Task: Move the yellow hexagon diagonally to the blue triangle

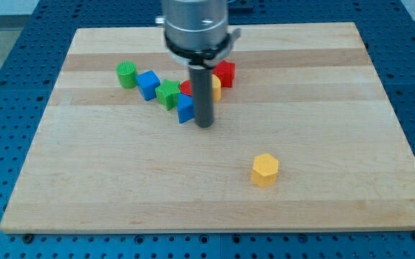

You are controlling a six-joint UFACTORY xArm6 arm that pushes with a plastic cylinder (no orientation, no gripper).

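Touching the blue triangle [185,108], my tip [204,125], a smooth dark rod; faceted yellow hexagon [265,170] well apart on pale wood.

We have a single view, set high at the near side of the wooden board [214,208] and tilted down toward the far edge. It stands near enough that the board fills most of the frame, with blue pegboard [6,86] left and right.

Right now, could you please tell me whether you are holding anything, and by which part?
Nothing is held: my tip only pushes, resting beside the small blue triangle block.
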